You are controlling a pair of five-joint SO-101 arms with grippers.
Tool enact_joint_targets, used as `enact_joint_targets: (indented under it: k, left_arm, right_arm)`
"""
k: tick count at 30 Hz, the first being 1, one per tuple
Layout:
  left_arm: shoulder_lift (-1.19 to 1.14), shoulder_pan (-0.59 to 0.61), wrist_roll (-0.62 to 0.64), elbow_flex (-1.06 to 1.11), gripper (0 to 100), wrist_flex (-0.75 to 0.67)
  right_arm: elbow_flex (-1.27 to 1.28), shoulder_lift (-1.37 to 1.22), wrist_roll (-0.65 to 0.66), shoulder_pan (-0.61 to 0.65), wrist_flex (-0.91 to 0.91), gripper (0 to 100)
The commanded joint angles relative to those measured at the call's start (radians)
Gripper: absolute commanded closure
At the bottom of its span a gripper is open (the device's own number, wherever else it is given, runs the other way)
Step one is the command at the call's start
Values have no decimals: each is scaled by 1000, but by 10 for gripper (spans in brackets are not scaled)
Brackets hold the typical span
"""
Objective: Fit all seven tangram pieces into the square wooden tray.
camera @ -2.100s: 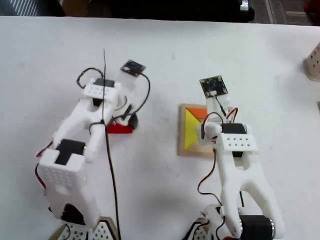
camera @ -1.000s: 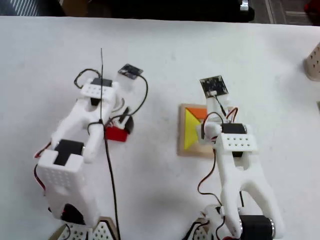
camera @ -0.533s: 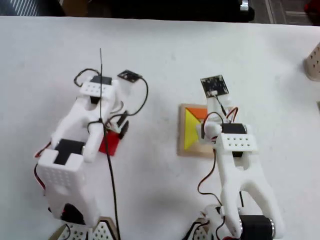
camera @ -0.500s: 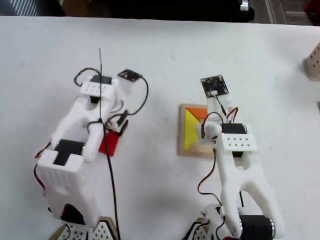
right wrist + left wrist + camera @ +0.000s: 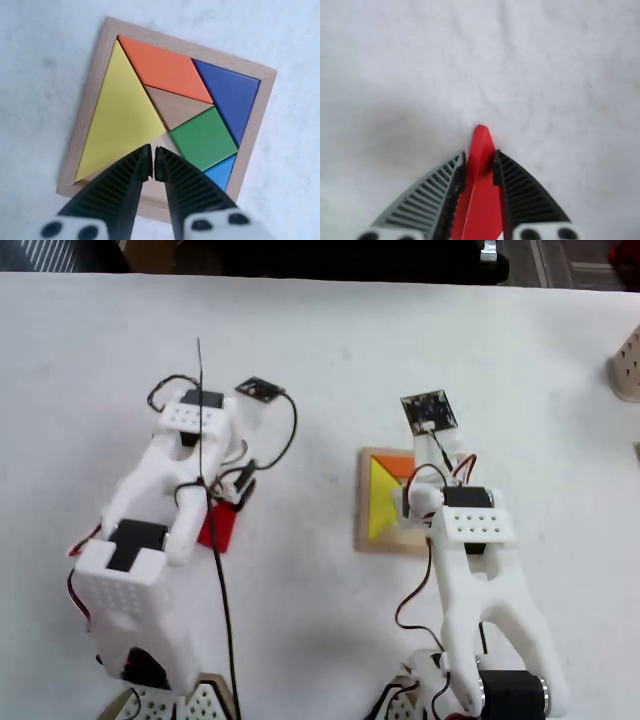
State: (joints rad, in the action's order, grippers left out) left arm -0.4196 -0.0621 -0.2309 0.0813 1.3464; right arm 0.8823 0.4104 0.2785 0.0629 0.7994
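White table point(image 5: 330, 340) lies beneath left tool point(image 5: 480, 156) clamping red piece point(image 5: 481, 137).

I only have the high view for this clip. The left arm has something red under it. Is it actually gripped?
Observer: Yes. The left wrist view shows the left end effector shut on the red piece, whose tip pokes past the fingertips.
Reviewer: And the tray? The right arm hides most of it.
Observer: The right wrist view shows six pieces in the wooden tray: yellow triangle, orange parallelogram, blue triangle, plain wood triangle, green square, light blue piece.
Reviewer: Is the right end effector carrying anything?
Observer: No. The right end effector is shut and empty, over a bare patch of the tray floor.
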Motion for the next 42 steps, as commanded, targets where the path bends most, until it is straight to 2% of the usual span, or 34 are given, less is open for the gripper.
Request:
enact_joint_targets:
  k: [1,7,9,24,27,40,42]
  left_arm:
    - [36,24,32,-77,934,29]
    - [36,31,58,-160,944,110]
    - [36,27,55,-163,983,114]
    - [38,35,66,-166,977,109]
    - [42,35,124,-169,977,106]
    - [38,45,193,-278,977,127]
    - [38,47,236,-287,977,127]
  right_arm:
    - [-9,28,12,-1,-19,978]
    - [-9,28,12,-1,-19,978]
    - [-9,28,12,-1,-19,978]
    - [-8,28,11,-2,-19,978]
    - [-3,28,11,-2,-21,978]
    - [12,28,11,-1,-54,978]
    - [12,28,11,-1,-54,978]
